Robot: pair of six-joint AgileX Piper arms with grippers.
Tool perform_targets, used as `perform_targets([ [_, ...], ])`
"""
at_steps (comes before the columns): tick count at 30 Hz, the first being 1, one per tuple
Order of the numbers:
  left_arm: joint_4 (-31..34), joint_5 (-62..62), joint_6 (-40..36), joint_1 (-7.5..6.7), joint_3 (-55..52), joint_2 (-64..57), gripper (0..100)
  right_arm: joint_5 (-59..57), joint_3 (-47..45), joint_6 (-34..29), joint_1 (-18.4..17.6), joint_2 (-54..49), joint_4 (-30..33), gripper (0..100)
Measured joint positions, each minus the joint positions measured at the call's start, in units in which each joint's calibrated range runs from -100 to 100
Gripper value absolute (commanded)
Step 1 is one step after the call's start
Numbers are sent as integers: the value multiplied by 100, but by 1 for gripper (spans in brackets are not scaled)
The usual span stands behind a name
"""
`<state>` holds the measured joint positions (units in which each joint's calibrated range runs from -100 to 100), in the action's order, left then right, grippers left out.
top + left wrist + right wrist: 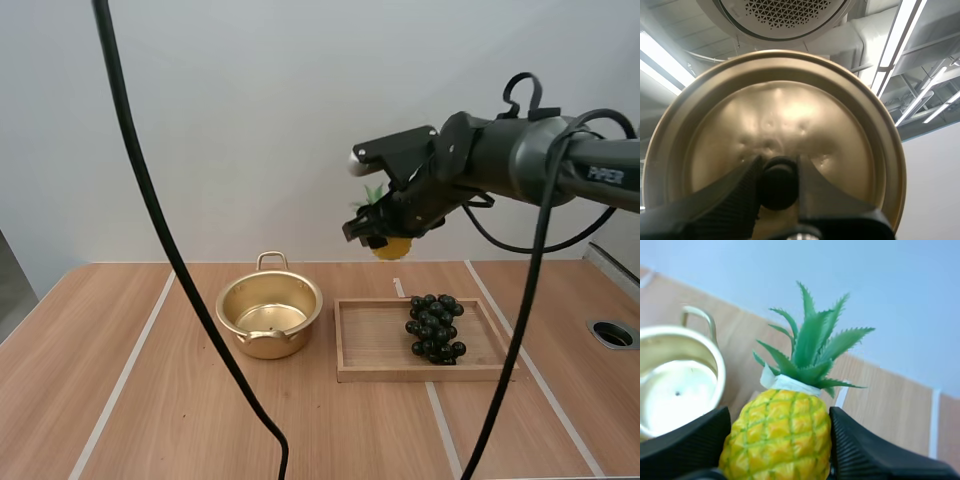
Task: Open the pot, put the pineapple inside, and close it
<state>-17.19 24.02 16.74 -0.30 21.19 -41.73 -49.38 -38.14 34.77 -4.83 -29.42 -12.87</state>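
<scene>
1. Wooden table (150, 400) below: my right arm reaches in from the side, held high, with the right gripper (385, 232) over the back left part of the tray.
2. Its fingers (865, 455) clamp the pineapple (392, 247) by both flanks — leafy crown pointing away from the wrist.
3. My left gripper (779, 175) pinches the knob (779, 182) of the lid (790, 115).
4. Pot stands open and upright on the table — grapes (435, 327) lie in the tray just beside it.
</scene>
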Motion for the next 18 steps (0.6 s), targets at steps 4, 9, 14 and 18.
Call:
perform_targets([
  [4,0,-223,0,0,0,0,0,406,0,506,0,-460,-812,0],
  [9,0,-851,0,0,0,-117,0,400,0,1764,-7,-517,-2447,0],
  [14,10,-1268,38,0,0,-346,0,346,0,2687,-108,-135,-3405,0],
  [18,10,-1497,158,0,14,-442,0,397,0,3113,-400,422,-3640,0],
])
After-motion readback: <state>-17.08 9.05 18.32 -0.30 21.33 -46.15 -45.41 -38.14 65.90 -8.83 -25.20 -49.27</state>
